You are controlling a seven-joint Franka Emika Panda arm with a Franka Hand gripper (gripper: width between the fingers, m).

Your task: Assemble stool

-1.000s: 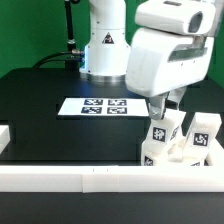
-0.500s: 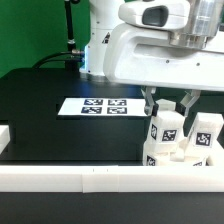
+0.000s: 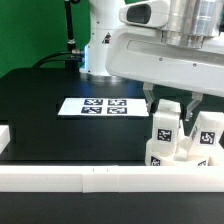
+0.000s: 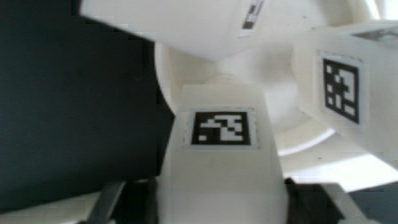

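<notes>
Right, widest first — the black table [image 3: 50, 110] runs out bare toward the exterior view's left, with the marker board [image 3: 98, 106] lying flat mid-surface and the white border bar [image 3: 90, 178] along the near edge. Down in the exterior view's right corner sits the stool: the round seat [image 4: 214, 72] with legs standing up off it. Above it hangs the gripper [image 3: 168, 102], and the leg [image 3: 164, 128] between its fingers stands upright, long axis vertical, tag facing the camera. The wrist view shows that leg [image 4: 222, 150] running straight between the two fingers [image 4: 121, 198] — jaws half open, pads against its flanks. Gripping or merely bracketing? Gripping. A second leg [image 3: 208, 132] stands close by, so room there looks tight.
</notes>
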